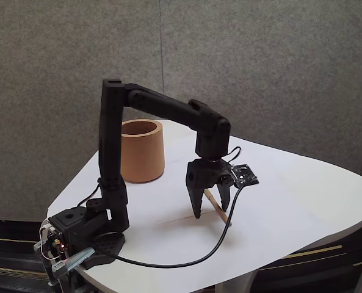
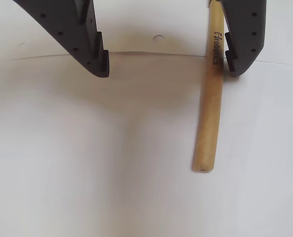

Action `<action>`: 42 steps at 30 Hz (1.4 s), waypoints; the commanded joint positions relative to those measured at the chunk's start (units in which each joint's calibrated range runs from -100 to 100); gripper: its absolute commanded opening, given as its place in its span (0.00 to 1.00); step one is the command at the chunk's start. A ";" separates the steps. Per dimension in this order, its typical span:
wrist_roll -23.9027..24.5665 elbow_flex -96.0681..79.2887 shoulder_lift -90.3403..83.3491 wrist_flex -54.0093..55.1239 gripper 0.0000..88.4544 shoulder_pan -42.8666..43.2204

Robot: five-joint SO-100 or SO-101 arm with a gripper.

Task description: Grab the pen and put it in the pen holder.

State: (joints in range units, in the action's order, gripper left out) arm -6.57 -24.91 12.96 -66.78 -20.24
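Starting from the white table point(image 1: 303, 201): everything sits on it, arm base at the near left corner in the fixed view. Pen holder point(image 1: 142, 152) stands upright behind the arm, mouth open and up, well apart from the work area.

Tool point(image 1: 212, 212) hangs point-down over the table, jaws spread wide, holding nothing. Black cable point(image 1: 187, 261) loops from the wrist across the table toward the base; keep it out of your reckoning.

Pen point(image 2: 209, 106) lies flat on the table. In the wrist view it runs lengthwise between the jaws, hard against the right-hand finger point(image 2: 242, 37), well apart from the left one.

Step in hand, as you'd judge it: the grasp, not yet made. Next move likely calls for centring the tool a touch toward the pen, settling low, then closing across the shaft. The off-centre pen may roll or skew as the jaws close.
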 commanded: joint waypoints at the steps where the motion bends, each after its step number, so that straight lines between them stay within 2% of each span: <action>1: 0.12 -0.45 -3.15 1.19 0.38 0.10; 10: 0.12 -7.58 -11.21 3.64 0.38 0.84; 30: 0.12 -12.09 -10.80 11.27 0.37 0.18; 32: 0.12 -12.09 -10.64 11.27 0.31 0.18; 36: 0.12 -12.09 -10.72 11.27 0.10 0.18; 38: 0.12 -12.09 -10.80 11.27 0.03 0.18; 42: 0.12 -12.09 -11.04 12.12 0.01 0.18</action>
State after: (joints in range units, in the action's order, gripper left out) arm -6.62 -36.55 2.03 -55.17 -19.87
